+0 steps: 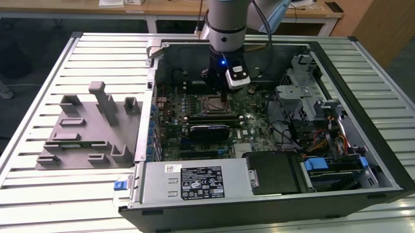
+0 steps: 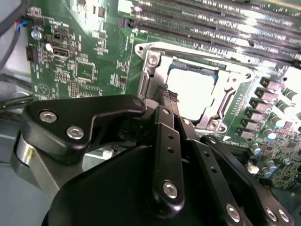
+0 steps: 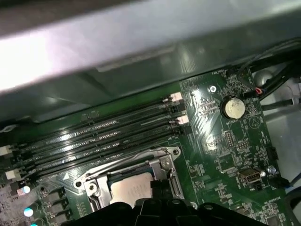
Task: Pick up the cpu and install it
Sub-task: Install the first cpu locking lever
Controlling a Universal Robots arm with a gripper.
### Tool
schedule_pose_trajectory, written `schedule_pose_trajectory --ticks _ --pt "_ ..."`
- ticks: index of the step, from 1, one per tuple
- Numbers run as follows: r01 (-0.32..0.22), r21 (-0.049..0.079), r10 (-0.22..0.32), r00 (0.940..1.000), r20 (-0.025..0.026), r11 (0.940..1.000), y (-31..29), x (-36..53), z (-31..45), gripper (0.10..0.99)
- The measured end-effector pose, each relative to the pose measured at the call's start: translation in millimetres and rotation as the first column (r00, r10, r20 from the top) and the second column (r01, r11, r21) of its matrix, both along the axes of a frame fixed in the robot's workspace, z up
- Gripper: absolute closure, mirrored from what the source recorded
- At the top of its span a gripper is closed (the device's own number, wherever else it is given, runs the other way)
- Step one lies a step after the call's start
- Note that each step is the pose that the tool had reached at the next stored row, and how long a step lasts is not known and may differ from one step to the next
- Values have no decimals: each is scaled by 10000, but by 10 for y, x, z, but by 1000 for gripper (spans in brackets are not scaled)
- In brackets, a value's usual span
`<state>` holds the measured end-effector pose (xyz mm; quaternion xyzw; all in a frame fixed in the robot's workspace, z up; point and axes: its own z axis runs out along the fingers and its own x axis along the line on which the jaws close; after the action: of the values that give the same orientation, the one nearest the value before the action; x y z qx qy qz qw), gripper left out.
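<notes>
The cpu (image 2: pixel 193 89), a silvery-white square plate, lies flat inside the open metal frame of the motherboard socket (image 2: pixel 225 101); it is also in the first wrist view, cpu (image 3: pixel 130 190). My black gripper (image 2: pixel 164 92) stands directly over the socket (image 1: pixel 211 103), its two fingers drawn together, the tips at the cpu's near edge. I see nothing between the fingers. In the exterior view the gripper (image 1: pixel 222 98) reaches straight down into the open computer case. Its body hides part of the socket in both wrist views.
The grey plastic fixture tray (image 1: pixel 84 131) lies on the slatted table at the exterior view's left. Memory slots (image 3: pixel 103 134) run beside the socket. Case walls (image 1: pixel 153 87), the drive cage (image 1: pixel 304 82), cables (image 1: pixel 304 141) and the power supply (image 1: pixel 194 182) surround the board.
</notes>
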<state>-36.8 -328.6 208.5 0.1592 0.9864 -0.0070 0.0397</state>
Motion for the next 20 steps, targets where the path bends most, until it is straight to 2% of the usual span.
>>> schedule_pose_trajectory --ticks 7,13,18,20 --pt "0 -19 0 10000 -9 10000 -1 0 2 980" --pt "0 -20 0 10000 -9 10000 -1 -1 128 980" --pt "-3 -25 3 10000 -8 10000 -4 -1 128 980" --pt "-2 -27 2 10000 -8 10000 -22 -15 126 980"
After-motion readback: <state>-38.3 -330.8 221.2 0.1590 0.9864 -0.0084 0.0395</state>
